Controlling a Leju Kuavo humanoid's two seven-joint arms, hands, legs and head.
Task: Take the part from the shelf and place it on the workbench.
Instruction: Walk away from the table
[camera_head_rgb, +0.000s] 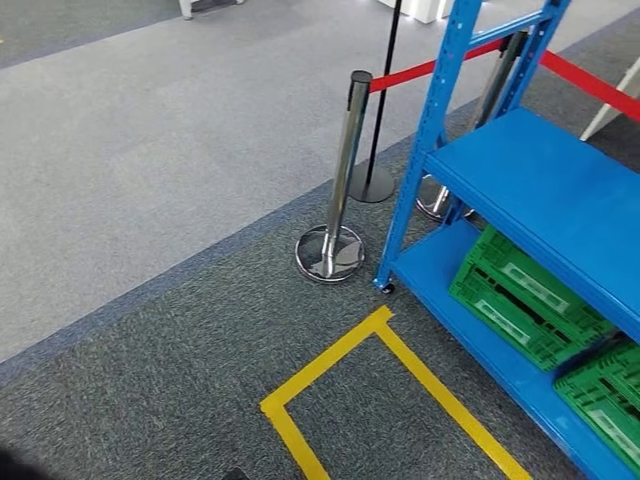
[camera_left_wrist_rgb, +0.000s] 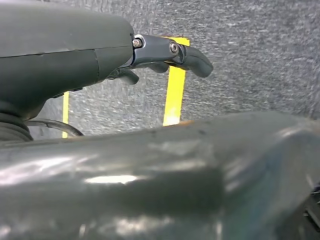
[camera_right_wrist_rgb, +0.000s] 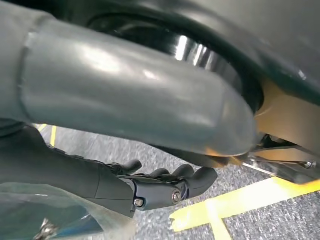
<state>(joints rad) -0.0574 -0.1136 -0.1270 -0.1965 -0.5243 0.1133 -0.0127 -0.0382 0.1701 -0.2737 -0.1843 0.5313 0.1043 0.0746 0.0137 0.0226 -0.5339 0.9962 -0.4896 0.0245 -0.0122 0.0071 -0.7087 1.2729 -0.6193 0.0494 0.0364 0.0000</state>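
The clear, crinkly plastic bag holding a small metal part (camera_right_wrist_rgb: 41, 220) sits against the right hand (camera_right_wrist_rgb: 158, 186) (grip impossible to tell), probably light and slippery, best pinched on the part itself; the left hand (camera_left_wrist_rgb: 166, 52) hangs spread and empty.

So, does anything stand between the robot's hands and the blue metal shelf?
Nothing visible does. In front of the blue metal shelf lies only flat yellow floor tape; the chrome barrier post stands beside its corner, off the path.

Two chrome stanchions (camera_head_rgb: 337, 190) carry red belt (camera_head_rgb: 404, 72); yellow floor tape (camera_head_rgb: 392, 360); green crates (camera_head_rgb: 524, 297).
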